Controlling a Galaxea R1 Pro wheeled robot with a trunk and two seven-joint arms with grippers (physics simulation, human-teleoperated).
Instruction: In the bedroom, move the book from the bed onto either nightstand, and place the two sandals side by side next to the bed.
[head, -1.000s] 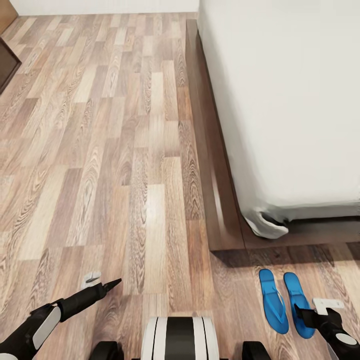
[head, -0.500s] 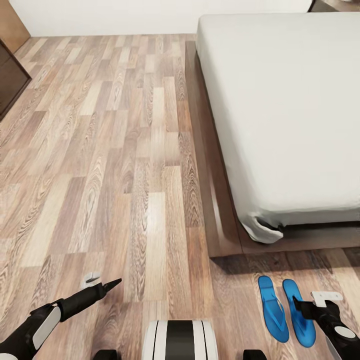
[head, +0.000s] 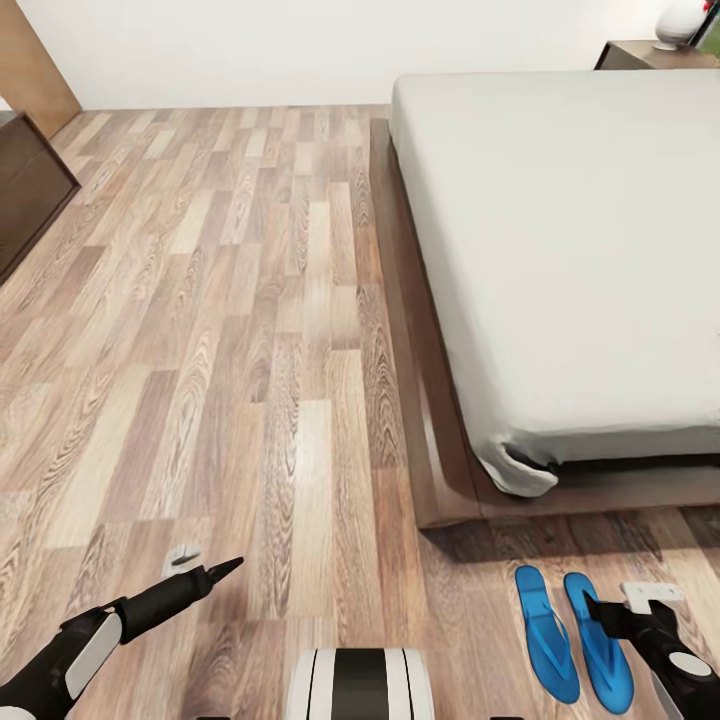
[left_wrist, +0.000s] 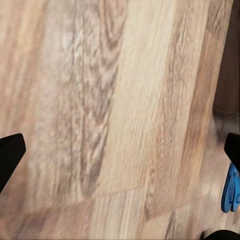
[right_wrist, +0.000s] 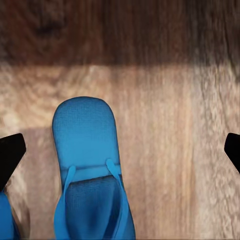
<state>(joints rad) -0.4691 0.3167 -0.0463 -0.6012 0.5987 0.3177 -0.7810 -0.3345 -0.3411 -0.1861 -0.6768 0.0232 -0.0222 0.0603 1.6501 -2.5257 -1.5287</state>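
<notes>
Two sandals (head: 572, 634) seen side by side on floor (head: 250, 330) by bed (head: 560, 250) foot. Right gripper (right_wrist: 120, 150) spread wide, one sandal (right_wrist: 91, 170) between fingertips, nothing held. Left gripper (left_wrist: 120, 150) spread wide over bare planks.

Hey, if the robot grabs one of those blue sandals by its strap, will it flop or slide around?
The sandal looks thin and flat, so it is probably light and may bend and dangle when hung from its toe strap. On the smooth plank floor it would likely slide if pushed; it won't roll.
</notes>
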